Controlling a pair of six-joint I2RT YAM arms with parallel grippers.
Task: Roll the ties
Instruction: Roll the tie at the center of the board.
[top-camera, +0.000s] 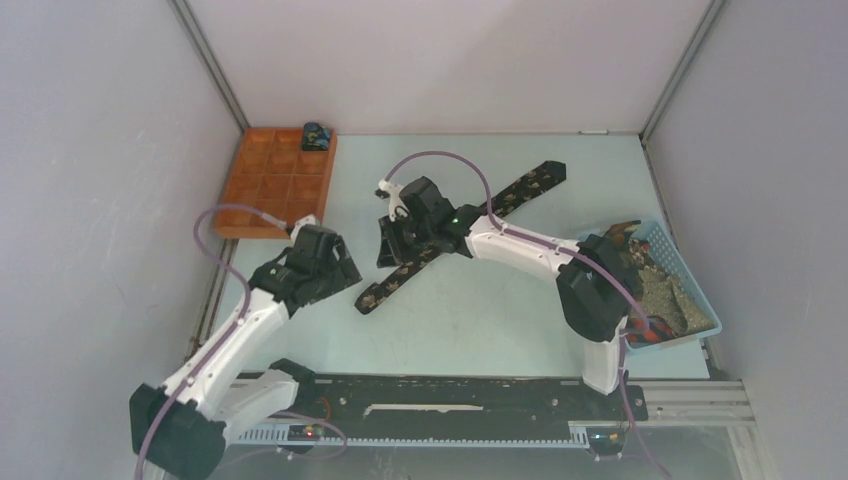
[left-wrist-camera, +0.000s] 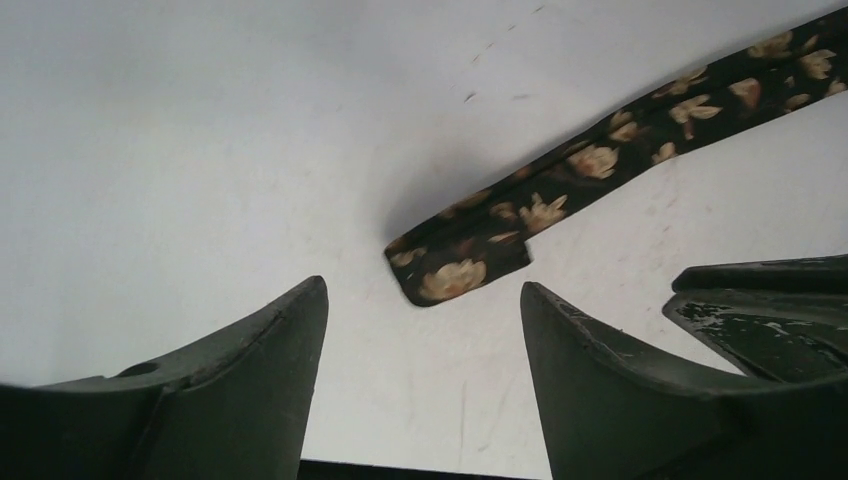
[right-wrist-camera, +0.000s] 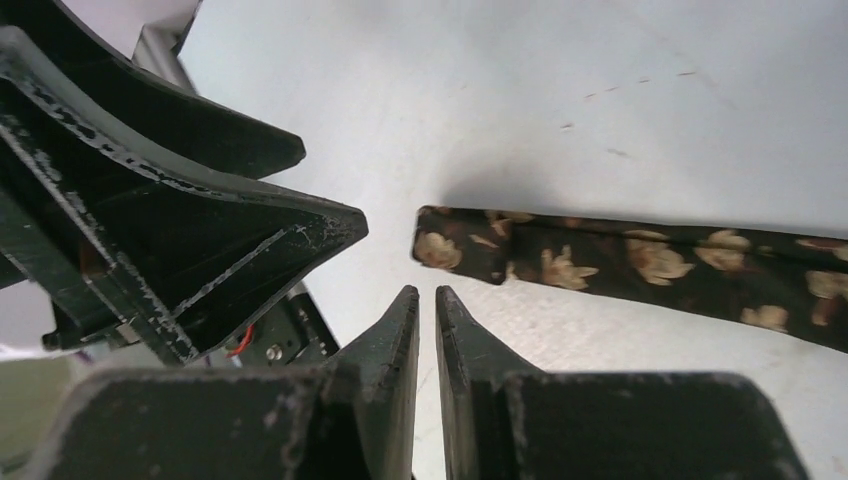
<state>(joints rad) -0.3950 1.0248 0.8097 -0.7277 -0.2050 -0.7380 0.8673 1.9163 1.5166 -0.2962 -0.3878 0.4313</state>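
Out on the table the leaf-patterned tie (left-wrist-camera: 600, 155) lies unrolled, left gripper (left-wrist-camera: 422, 290) gaping, right gripper (right-wrist-camera: 427, 300) nearly closed on nothing, one rolled tie (top-camera: 317, 135) already in the tray (top-camera: 270, 185).

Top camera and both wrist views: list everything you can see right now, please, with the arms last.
table: one, pale, under everything
flat tie: one, black with tan flowers, lying unrolled diagonally across mid-table
rolled tie: one, dark, in the tray's far right corner compartment
tray: one, orange, many compartments, far left of the table
basket: one, blue mesh, right edge of the table
loose ties: several, mixed patterns, piled in the basket; exact count unclear
left gripper: one, dark, open, just short of the flat tie's near end, holding nothing
right gripper: one, dark, fingers almost together, beside that same end, holding nothing
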